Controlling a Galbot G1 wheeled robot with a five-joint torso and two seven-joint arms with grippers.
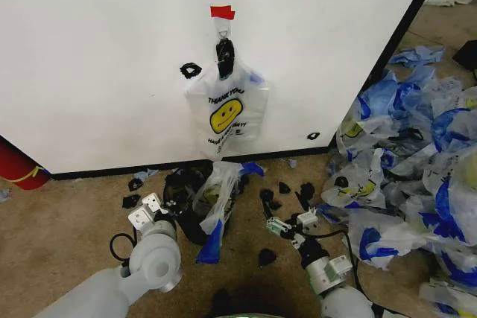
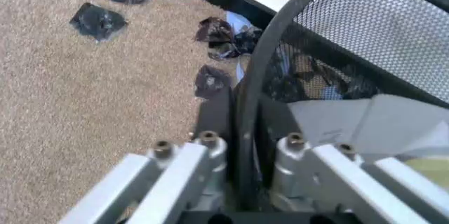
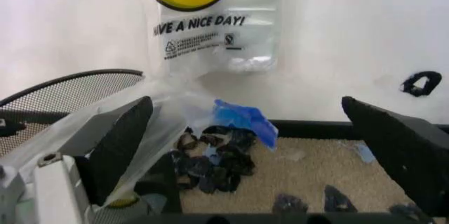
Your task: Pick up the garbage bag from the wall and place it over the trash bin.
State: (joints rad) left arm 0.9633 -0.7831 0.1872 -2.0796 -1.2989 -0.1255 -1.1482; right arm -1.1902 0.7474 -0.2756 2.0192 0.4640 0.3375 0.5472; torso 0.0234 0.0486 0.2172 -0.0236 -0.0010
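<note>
A Galbot G1 works at the foot of the wall (image 1: 112, 57), a white panel with a black base strip, on a carpet strewn with black scraps (image 1: 134, 200). Left of the trash bin (image 1: 190, 206), the left tool (image 1: 153, 210) reaches in; the left wrist view shows its fingers (image 2: 203, 161) pressed together on the bin's black mesh rim (image 2: 266, 77), one on each side of the wire. The bin stands upright on the carpet just before the wall's base strip, a translucent bag with blue trim (image 1: 215, 206) draped across its mouth. Directly above the bin hangs the garbage bag (image 1: 226, 109), its yellow smiley face and "THANK YOU" print facing out, its handles caught on a small hook (image 1: 223, 31) under a patch of red tape (image 1: 222, 12); its lower edge ends just above the bin. Right of the bin, the right tool (image 1: 287, 227) hovers well above the carpet, its dark pads (image 3: 123, 145) spread wide and holding nothing. Farther right of the bin, beyond the wall's corner, lies a heap of blue-and-white bags (image 1: 410, 169).
</note>
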